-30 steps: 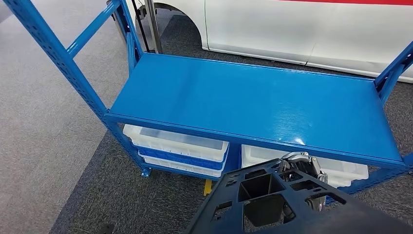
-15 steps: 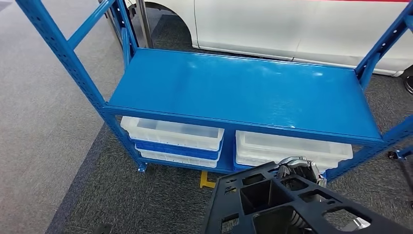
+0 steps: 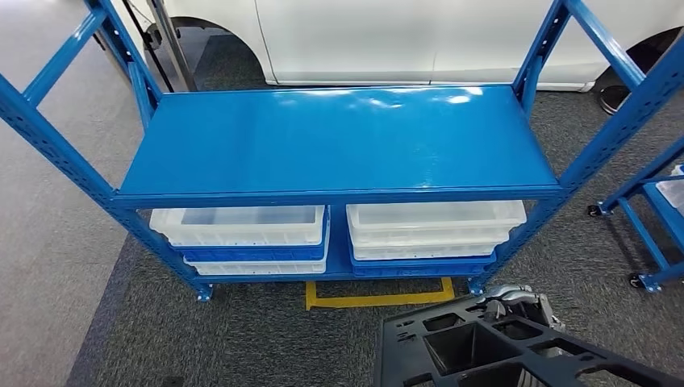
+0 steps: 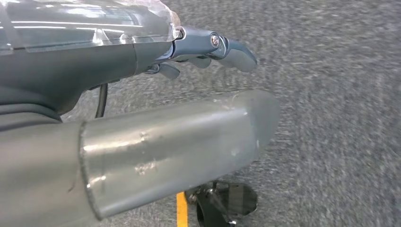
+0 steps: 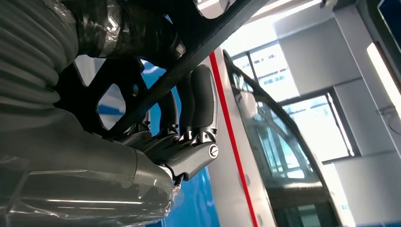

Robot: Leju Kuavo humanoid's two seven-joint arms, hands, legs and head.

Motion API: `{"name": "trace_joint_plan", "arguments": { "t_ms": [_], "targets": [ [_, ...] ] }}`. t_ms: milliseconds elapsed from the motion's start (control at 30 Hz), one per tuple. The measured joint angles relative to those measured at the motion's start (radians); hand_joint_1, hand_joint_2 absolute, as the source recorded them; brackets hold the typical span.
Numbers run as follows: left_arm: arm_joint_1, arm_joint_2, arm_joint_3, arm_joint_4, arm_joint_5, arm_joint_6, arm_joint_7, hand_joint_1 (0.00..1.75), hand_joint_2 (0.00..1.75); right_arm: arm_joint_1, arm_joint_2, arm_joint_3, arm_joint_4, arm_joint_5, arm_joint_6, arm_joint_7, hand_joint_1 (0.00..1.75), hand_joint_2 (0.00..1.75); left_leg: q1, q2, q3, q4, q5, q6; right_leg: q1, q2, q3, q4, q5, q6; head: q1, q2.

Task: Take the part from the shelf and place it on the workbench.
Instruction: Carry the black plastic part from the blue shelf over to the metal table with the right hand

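Observation:
A large black plastic part [image 3: 500,351] with several open cells fills the lower right of the head view. My right hand [image 3: 516,300] grips its far edge from beneath. In the right wrist view its dark fingers [image 5: 198,101] curl around a bar of the part [image 5: 156,35]. A blue shelf rack [image 3: 339,145] stands ahead with a bare top deck. My left hand [image 4: 208,52] hangs over grey carpet with nothing in it and its fingers loosely extended.
White and blue bins [image 3: 242,234] are stacked on the rack's lower level. A white car [image 3: 387,36] stands behind the rack. A second blue wheeled rack [image 3: 645,210] is at the right. A yellow floor mark [image 3: 379,297] lies before the rack.
The whole head view has swung: the rack now sits square and farther off, and the second rack has come into sight. The part stays in my right hand, lower in the picture.

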State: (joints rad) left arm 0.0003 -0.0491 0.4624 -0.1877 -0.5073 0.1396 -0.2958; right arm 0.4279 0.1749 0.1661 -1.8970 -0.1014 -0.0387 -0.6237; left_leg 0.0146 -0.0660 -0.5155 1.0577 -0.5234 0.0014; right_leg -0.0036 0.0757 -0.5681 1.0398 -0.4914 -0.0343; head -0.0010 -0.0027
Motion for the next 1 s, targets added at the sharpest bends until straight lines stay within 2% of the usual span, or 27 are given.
{"name": "trace_joint_plan", "arguments": {
  "t_ms": [33,67,133,167,200,267,300,333,367,400,433,500,533,567,633,667,700,767,800,833,867,900,933,1000],
  "targets": [
    [0.002,-0.001,0.006,0.000,0.000,0.001,-0.001,0.00,0.00,0.008,0.015,-0.022,-0.002,0.004,0.018,-0.004,1.29,1.75,-0.001,-0.022,0.016,-0.033,0.006,0.004,-0.002,0.012,-0.004,0.001,0.003,0.006,0.000,0.000],
    [0.003,-0.002,0.011,0.000,-0.001,0.002,-0.002,0.00,0.00,0.017,0.032,-0.045,-0.006,0.010,0.036,-0.008,1.29,1.75,-0.002,-0.031,0.021,-0.044,0.004,0.006,-0.005,0.025,-0.010,0.001,0.008,0.013,0.000,0.000],
    [0.004,-0.005,0.019,0.000,-0.002,0.004,-0.004,0.00,0.00,0.036,0.064,-0.095,-0.016,0.029,0.069,-0.018,1.29,1.75,0.000,-0.006,0.025,-0.063,0.009,0.007,-0.008,0.046,-0.019,0.002,0.014,0.028,0.000,0.000],
    [0.002,-0.006,0.023,0.000,-0.002,0.005,-0.005,0.00,0.00,0.046,0.080,-0.122,-0.023,0.040,0.078,-0.023,1.29,1.75,0.003,0.009,0.027,-0.075,0.012,0.010,-0.005,0.033,-0.027,0.013,0.005,0.033,0.001,0.000],
    [0.002,-0.009,0.028,0.000,-0.003,0.006,-0.007,0.00,0.00,0.054,0.093,-0.147,-0.031,0.050,0.078,-0.029,1.29,1.75,0.006,0.025,0.029,-0.085,0.015,0.014,-0.002,0.010,-0.042,0.042,-0.015,0.037,0.002,0.000],
    [0.006,-0.013,0.037,0.000,-0.004,0.007,-0.009,0.00,0.00,0.070,0.110,-0.186,-0.044,0.066,0.061,-0.039,1.29,1.75,0.006,0.059,0.028,-0.091,0.018,0.020,0.000,-0.047,-0.094,0.154,-0.081,0.043,0.004,0.000],
    [0.009,-0.014,0.041,0.000,-0.004,0.007,-0.009,0.00,0.00,0.079,0.117,-0.200,-0.050,0.070,0.047,-0.042,1.29,1.75,0.005,0.076,0.027,-0.088,0.018,0.020,-0.003,-0.059,-0.122,0.215,-0.107,0.046,0.004,0.000],
    [0.011,-0.016,0.044,0.000,-0.005,0.008,-0.009,0.00,0.00,0.088,0.122,-0.210,-0.055,0.073,0.036,-0.044,1.29,1.75,0.005,0.092,0.026,-0.086,0.016,0.020,-0.006,-0.066,-0.139,0.255,-0.117,0.049,0.004,0.000],
    [0.011,-0.017,0.047,0.000,-0.006,0.009,-0.009,0.00,0.00,0.097,0.127,-0.219,-0.060,0.075,0.025,-0.046,1.29,1.75,0.005,0.107,0.025,-0.083,0.014,0.019,-0.009,-0.070,-0.139,0.261,-0.108,0.052,0.004,0.000],
    [0.010,-0.019,0.050,0.000,-0.007,0.009,-0.009,0.00,0.00,0.104,0.131,-0.226,-0.065,0.079,0.013,-0.047,1.29,1.75,0.005,0.121,0.026,-0.079,0.011,0.017,-0.012,-0.077,-0.118,0.225,-0.081,0.054,0.004,0.000],
    [0.009,-0.022,0.053,0.000,-0.008,0.010,-0.009,0.00,0.00,0.111,0.134,-0.231,-0.071,0.085,-0.001,-0.048,1.29,1.75,0.005,0.134,0.027,-0.075,0.006,0.014,-0.014,-0.090,-0.081,0.160,-0.048,0.056,0.004,0.000],
    [0.007,-0.025,0.061,0.000,-0.009,0.010,-0.009,0.00,0.00,0.120,0.138,-0.241,-0.083,0.099,-0.040,-0.049,1.29,1.75,0.002,0.153,0.029,-0.066,-0.003,0.005,-0.010,-0.129,-0.019,0.043,-0.012,0.049,0.004,0.000],
    [0.005,-0.026,0.065,0.000,-0.009,0.009,-0.009,0.00,0.00,0.125,0.141,-0.246,-0.088,0.105,-0.060,-0.048,1.29,1.75,-0.001,0.161,0.030,-0.062,-0.007,-0.001,-0.006,-0.140,-0.006,0.016,-0.009,0.044,0.004,0.000],
    [0.004,-0.027,0.068,0.000,-0.009,0.009,-0.009,0.00,0.00,0.131,0.143,-0.252,-0.093,0.111,-0.078,-0.047,1.29,1.75,-0.003,0.168,0.031,-0.061,-0.008,-0.006,-0.002,-0.142,-0.007,0.012,-0.013,0.038,0.004,0.000],
    [0.002,-0.028,0.071,0.000,-0.009,0.009,-0.010,0.00,0.00,0.144,0.149,-0.265,-0.101,0.117,-0.102,-0.044,1.29,1.75,-0.002,0.179,0.034,-0.060,-0.012,-0.016,-0.003,-0.120,-0.012,0.009,-0.007,0.026,0.004,0.000],
    [0.002,-0.029,0.071,0.000,-0.009,0.009,-0.010,0.00,0.00,0.149,0.152,-0.270,-0.105,0.119,-0.108,-0.043,1.29,1.75,-0.001,0.167,0.032,-0.052,-0.023,-0.021,-0.005,-0.110,-0.014,0.006,-0.004,0.020,0.003,0.000],
    [0.002,-0.030,0.072,0.000,-0.009,0.009,-0.011,0.00,0.00,0.152,0.155,-0.273,-0.108,0.119,-0.111,-0.042,1.29,1.75,0.002,0.144,0.023,-0.028,-0.044,-0.025,-0.008,-0.100,-0.015,0.003,0.000,0.013,0.003,0.000],
    [0.003,-0.031,0.075,0.000,-0.009,0.009,-0.011,0.00,0.00,0.155,0.160,-0.277,-0.112,0.119,-0.112,-0.041,1.29,1.75,0.004,0.091,-0.022,0.078,-0.113,-0.028,-0.009,-0.079,-0.020,0.001,0.006,0.004,0.003,0.000],
    [0.005,-0.031,0.077,0.000,-0.009,0.009,-0.012,0.00,0.00,0.155,0.162,-0.279,-0.113,0.119,-0.112,-0.041,1.29,1.75,0.005,0.079,-0.052,0.146,-0.144,-0.028,-0.007,-0.067,-0.023,0.001,0.008,0.001,0.003,0.000],
    [0.007,-0.031,0.080,0.000,-0.009,0.009,-0.012,0.00,0.00,0.156,0.163,-0.281,-0.113,0.119,-0.112,-0.041,1.29,1.75,0.005,0.074,-0.076,0.198,-0.160,-0.027,-0.005,-0.054,-0.026,0.002,0.009,-0.001,0.003,0.000],
    [0.008,-0.031,0.083,0.000,-0.009,0.009,-0.011,0.00,0.00,0.158,0.164,-0.284,-0.113,0.119,-0.112,-0.040,1.29,1.75,0.005,0.072,-0.085,0.218,-0.156,-0.025,-0.003,-0.040,-0.027,0.004,0.010,-0.002,0.003,0.000],
    [0.009,-0.031,0.085,0.000,-0.009,0.009,-0.011,0.00,0.00,0.159,0.165,-0.286,-0.113,0.120,-0.115,-0.040,1.29,1.75,0.004,0.069,-0.077,0.199,-0.131,-0.021,-0.001,-0.025,-0.028,0.007,0.011,-0.002,0.003,0.000],
    [0.009,-0.031,0.087,0.000,-0.010,0.009,-0.011,0.00,0.00,0.160,0.166,-0.289,-0.113,0.120,-0.119,-0.040,1.29,1.75,0.004,0.060,-0.053,0.144,-0.092,-0.015,0.000,-0.011,-0.028,0.010,0.011,-0.002,0.003,0.000],
    [0.009,-0.030,0.088,0.000,-0.011,0.009,-0.012,0.00,0.00,0.161,0.168,-0.292,-0.113,0.122,-0.133,-0.038,1.29,1.75,0.004,0.007,0.002,0.018,-0.033,-0.002,0.001,0.015,-0.030,0.015,0.012,0.001,0.004,0.000]
  ]
}}
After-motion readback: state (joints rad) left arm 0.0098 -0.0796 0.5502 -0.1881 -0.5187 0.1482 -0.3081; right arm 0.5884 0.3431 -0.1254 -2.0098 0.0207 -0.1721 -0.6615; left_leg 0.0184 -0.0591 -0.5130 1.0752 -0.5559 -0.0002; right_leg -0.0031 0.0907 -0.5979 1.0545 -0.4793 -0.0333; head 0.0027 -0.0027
